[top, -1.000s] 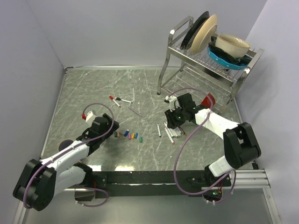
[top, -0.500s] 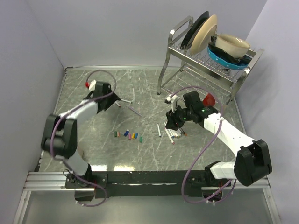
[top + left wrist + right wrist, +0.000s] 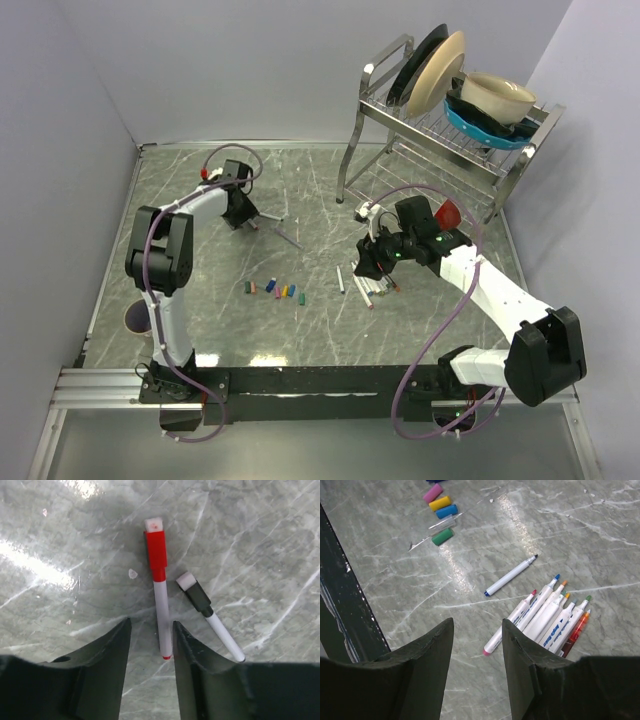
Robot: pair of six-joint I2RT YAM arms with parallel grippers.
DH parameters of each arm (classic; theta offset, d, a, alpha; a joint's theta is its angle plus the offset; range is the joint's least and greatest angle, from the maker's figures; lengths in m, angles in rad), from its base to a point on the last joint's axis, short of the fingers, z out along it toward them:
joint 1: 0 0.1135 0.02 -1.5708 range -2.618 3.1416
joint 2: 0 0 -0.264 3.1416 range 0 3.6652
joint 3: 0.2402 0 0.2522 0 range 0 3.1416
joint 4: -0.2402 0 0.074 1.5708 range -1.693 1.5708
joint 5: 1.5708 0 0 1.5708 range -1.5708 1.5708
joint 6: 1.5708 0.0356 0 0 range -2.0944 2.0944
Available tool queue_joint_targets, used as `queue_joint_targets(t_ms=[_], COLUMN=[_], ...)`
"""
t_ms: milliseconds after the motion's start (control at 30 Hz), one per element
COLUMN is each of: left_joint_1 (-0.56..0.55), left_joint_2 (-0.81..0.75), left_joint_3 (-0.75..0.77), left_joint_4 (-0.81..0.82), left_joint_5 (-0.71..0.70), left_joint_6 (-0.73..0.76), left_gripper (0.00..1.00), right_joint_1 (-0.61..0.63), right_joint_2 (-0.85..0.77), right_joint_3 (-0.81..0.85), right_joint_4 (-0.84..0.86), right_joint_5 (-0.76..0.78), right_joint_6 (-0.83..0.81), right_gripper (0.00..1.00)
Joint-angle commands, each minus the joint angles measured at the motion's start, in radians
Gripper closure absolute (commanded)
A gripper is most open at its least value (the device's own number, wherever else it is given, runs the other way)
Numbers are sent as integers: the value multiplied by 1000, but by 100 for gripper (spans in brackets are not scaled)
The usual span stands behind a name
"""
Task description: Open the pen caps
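In the left wrist view a white pen with a red cap (image 3: 156, 550) lies on the marble table, and a black-capped pen (image 3: 199, 595) lies beside it. My left gripper (image 3: 150, 635) is open, and the red pen's bare end sits between its fingers, close to the right one. From above, that gripper (image 3: 243, 218) is at the back left. Loose pen caps (image 3: 441, 514) lie in a coloured row (image 3: 275, 290). My right gripper (image 3: 476, 630) is open and empty above the table, beside a bundle of uncapped markers (image 3: 547, 612).
A steel dish rack (image 3: 440, 130) with plates and bowls stands at the back right, with a red object (image 3: 448, 212) by its foot. A lone thin marker (image 3: 510, 575) lies near the bundle. Another thin pen (image 3: 288, 237) lies mid-table.
My left arm has swung from near the row of caps out to the two capped pens at the back left, and its jaws have narrowed. The right gripper has shifted slightly over the markers.
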Motion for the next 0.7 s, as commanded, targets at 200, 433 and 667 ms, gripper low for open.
queue_joint_targets(t_ms=[200,433,667], left_joint_1=[-1,1,-4], left_joint_2=[151,59,-204], left_joint_3=[164,14,-227], left_joint_4=[-208,-164,-3], left_joint_5=[-58,-145,-84], left_joint_6=[69,68,86], left_gripper=[77,99,99], right_joint_1=[-4,-4,-1], right_joint_2=[-25,-20,-25], right_joint_3=[32,30,30], right_joint_4=[3,4,-2], right_joint_5=[-15,-18,-53], right_joint_6=[-9,-11,-25], right_gripper=[49,49,49])
